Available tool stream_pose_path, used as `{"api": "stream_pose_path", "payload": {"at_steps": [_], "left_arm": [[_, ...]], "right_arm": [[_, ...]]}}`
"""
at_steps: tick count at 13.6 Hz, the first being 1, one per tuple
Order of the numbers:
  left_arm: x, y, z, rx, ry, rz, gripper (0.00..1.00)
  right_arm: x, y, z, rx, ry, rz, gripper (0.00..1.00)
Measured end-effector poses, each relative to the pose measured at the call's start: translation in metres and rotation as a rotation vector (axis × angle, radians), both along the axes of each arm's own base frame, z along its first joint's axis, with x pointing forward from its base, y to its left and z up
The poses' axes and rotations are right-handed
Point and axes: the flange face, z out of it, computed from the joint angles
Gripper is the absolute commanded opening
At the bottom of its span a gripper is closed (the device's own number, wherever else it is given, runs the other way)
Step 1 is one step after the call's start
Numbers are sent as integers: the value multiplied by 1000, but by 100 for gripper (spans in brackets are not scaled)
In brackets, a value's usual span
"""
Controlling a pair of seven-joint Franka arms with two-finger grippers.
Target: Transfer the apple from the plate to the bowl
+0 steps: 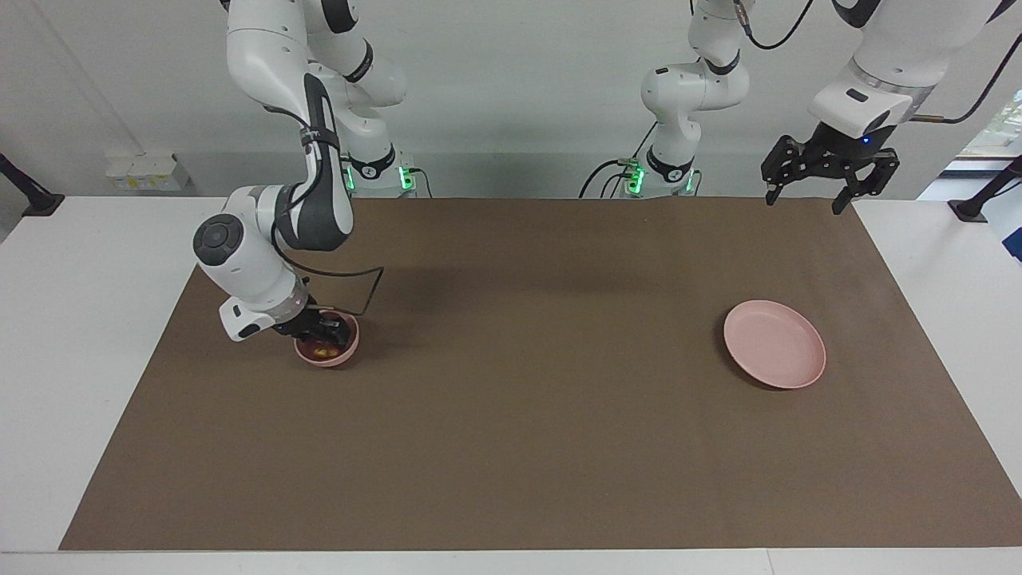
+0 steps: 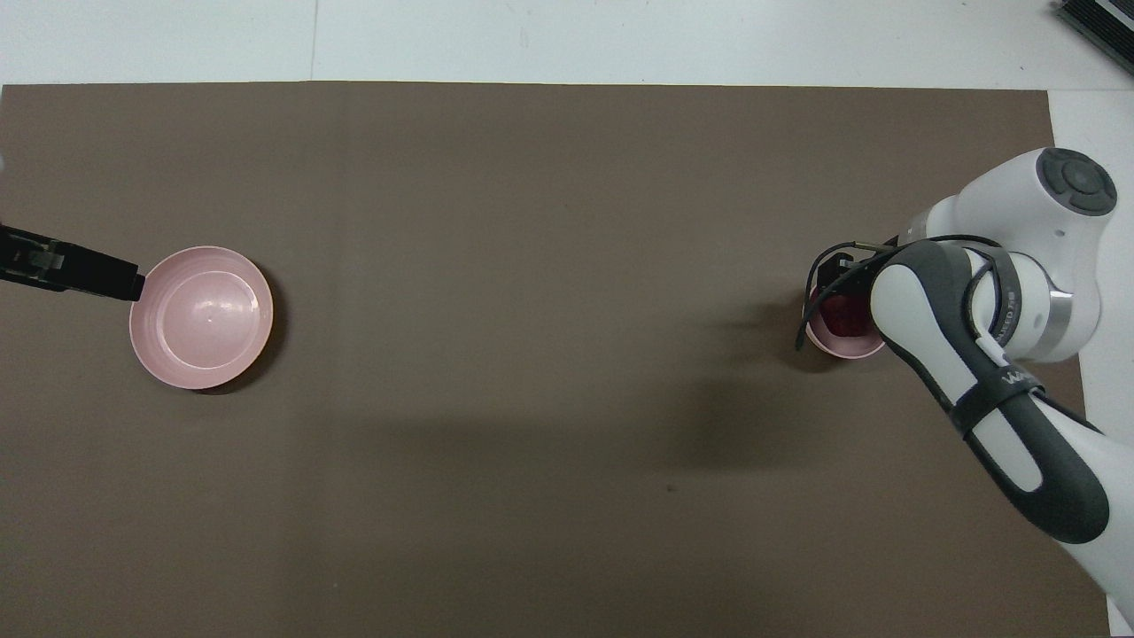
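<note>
The small pink bowl (image 1: 345, 355) stands toward the right arm's end of the table. The dark-red apple (image 1: 322, 349) with yellowish patches lies inside it, and both also show in the overhead view, the bowl (image 2: 842, 350) and the apple (image 2: 846, 316). My right gripper (image 1: 326, 331) is down in the bowl, right at the apple. The wide pink plate (image 1: 774, 343) lies bare toward the left arm's end, also in the overhead view (image 2: 202, 317). My left gripper (image 1: 806, 200) waits open and empty, raised beside the plate.
A brown mat (image 1: 527, 415) covers the table, with white tabletop (image 1: 88, 319) at both ends. The right arm's forearm (image 2: 992, 399) hangs over the mat beside the bowl.
</note>
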Motion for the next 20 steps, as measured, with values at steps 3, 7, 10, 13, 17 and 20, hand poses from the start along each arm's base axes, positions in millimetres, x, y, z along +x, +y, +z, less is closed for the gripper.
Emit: {"api": "stream_pose_path", "payload": {"at_steps": [3, 7, 10, 13, 17, 20], "left_arm": [[4, 0, 3, -5, -38, 1, 100], [5, 1, 4, -6, -45, 3, 100], [5, 0, 4, -6, -45, 3, 100], [2, -2, 7, -7, -50, -1, 100], [0, -4, 7, -5, -40, -4, 100], [-1, 7, 5, -2, -18, 14, 100]], "right_arm": [[9, 5, 23, -5, -47, 12, 100], [7, 15, 88, -109, -134, 97, 100], [-17, 26, 155, -126, -162, 107, 100], [-51, 36, 226, -128, -170, 75, 100], [-92, 18, 319, -131, -146, 29, 100], [-112, 3, 353, -128, -146, -1, 100]]}}
